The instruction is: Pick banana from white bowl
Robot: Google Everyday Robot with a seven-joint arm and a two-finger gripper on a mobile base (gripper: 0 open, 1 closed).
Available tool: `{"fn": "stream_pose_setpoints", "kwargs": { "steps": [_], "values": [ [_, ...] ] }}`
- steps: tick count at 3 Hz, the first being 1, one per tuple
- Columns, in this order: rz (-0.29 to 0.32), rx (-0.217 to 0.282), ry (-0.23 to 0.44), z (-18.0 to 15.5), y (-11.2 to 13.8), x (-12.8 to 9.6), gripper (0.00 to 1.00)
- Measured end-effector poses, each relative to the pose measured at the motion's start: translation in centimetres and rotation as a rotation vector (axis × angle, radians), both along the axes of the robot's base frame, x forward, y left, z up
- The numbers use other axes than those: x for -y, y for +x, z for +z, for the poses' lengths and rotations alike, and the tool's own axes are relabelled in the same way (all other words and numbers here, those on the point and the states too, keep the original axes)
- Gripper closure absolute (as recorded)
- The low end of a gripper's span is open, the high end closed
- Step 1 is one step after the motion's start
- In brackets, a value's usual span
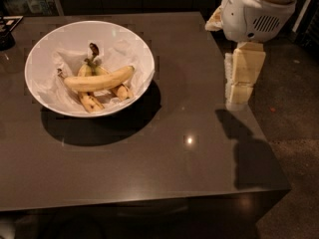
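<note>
The banana (pixel 99 79) lies inside the white bowl (pixel 148 63), stretched nearly level across its middle, with its tip pointing up and to the right and its length resting on top of the smaller, brown-spotted bananas (pixel 90 102). These fan out beneath it from a dark stem (pixel 93 49) near the back of the bowl. Crumpled white paper (pixel 60 59) lines the bowl under the fruit. The bowl sits on the far left part of the dark, glossy desk (pixel 149 168). The gripper (pixel 239 96) hangs pointing downward above the desk's right edge, under the arm's rounded white housing (pixel 254 9), and its shadow (pixel 234 121) falls on the desk just below it. It is well apart from the bowl, to the banana's right, and touches nothing that can be seen. From this angle its cream-coloured parts seem to overlap, but it is wide open. The speckled floor (pixel 294 108) shows beyond the desk on the right.
</note>
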State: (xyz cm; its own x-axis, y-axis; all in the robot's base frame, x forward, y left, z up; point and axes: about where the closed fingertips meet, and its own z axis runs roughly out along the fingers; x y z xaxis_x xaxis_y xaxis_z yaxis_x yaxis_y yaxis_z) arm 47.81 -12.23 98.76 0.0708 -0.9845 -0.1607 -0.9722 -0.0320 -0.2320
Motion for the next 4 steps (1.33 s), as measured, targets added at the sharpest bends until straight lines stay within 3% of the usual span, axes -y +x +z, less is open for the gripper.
{"fn": "stream_pose_setpoints", "kwargs": {
  "steps": [1, 3, 4],
  "values": [
    [0.033, 0.015, 0.003, 0.0, 1.4, -2.3, 0.00],
    [0.150, -0.024, -0.053, -1.8, 7.8, -12.1, 0.00],
    [0.183, 0.003, -0.031, -1.6, 8.6, -14.6, 0.00]
  ]
}}
